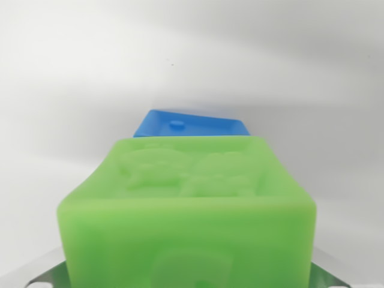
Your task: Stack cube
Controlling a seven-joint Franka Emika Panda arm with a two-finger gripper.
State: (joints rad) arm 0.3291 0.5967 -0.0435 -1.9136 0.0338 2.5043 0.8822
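Plain white surface (90, 72), smooth and softly shaded, filling the upper half of the frame and running down both sides. Resting on it near centre frame, a blue cube (191, 125), only its top strip showing. Whether the green cube (189, 210) filling the lower middle touches that surface: cannot tell from this view.

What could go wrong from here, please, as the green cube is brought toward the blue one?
1. The soft-looking green embossed cube fills most of the wrist view and hides nearly all of the blue plastic cube, so alignment may be hard to judge.
2. The blue cube sits rotated relative to the green one; a placement without matching could leave the green cube overhanging and likely to tip.
3. The jaws are barely visible, so grip security cannot be confirmed.
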